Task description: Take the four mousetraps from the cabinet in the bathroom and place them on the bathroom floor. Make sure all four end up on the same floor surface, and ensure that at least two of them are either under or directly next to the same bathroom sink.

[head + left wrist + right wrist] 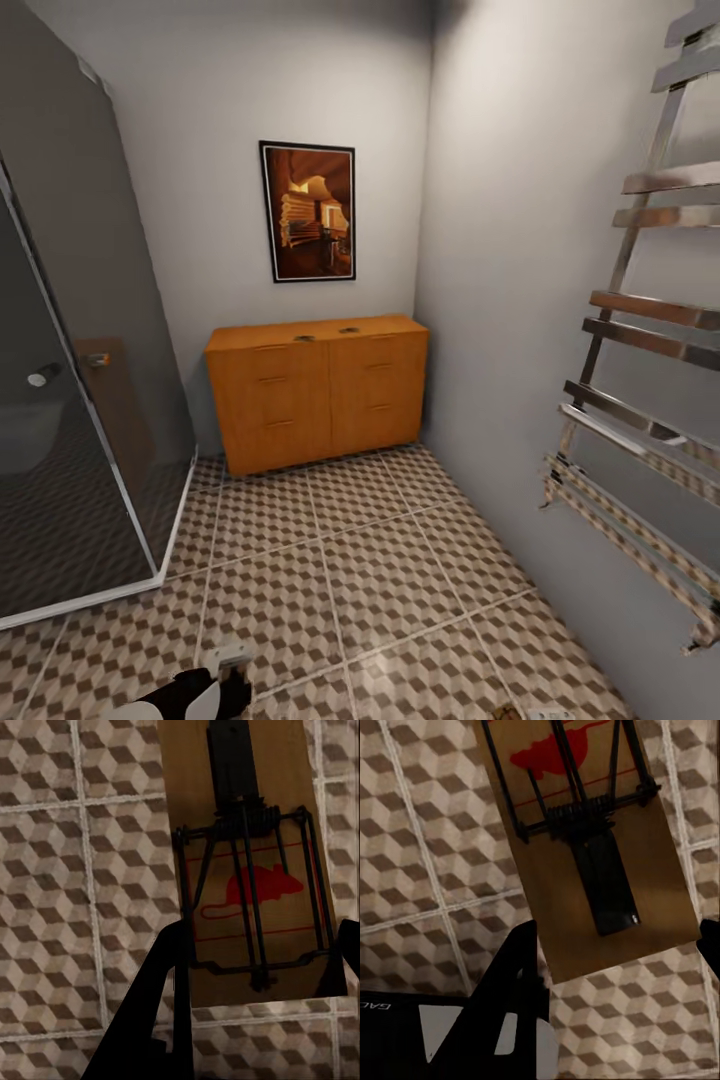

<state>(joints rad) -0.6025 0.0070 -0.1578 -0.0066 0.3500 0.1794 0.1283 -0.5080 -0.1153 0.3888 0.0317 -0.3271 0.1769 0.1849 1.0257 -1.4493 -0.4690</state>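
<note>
Each gripper holds a mousetrap above the cube-patterned bathroom floor (400, 580). My left gripper (262, 937) is shut on a mousetrap (255, 885), a brown board with a red mouse print and a black wire spring. My right gripper (619, 937) is shut on another mousetrap (585, 832). The left gripper (215, 690) also shows at the bottom edge of the head view. Ahead, the orange-brown cabinet (320, 400) stands against the back wall, with two more tiny dark mousetraps (305, 338) (349, 329) on its flat top. The sink is out of view.
A dark glass shower enclosure (80, 400) takes up the left side. A metal towel rail (640, 400) juts from the right wall. A framed picture (308, 211) hangs above the cabinet. Tiled floor stretches between me and the cabinet.
</note>
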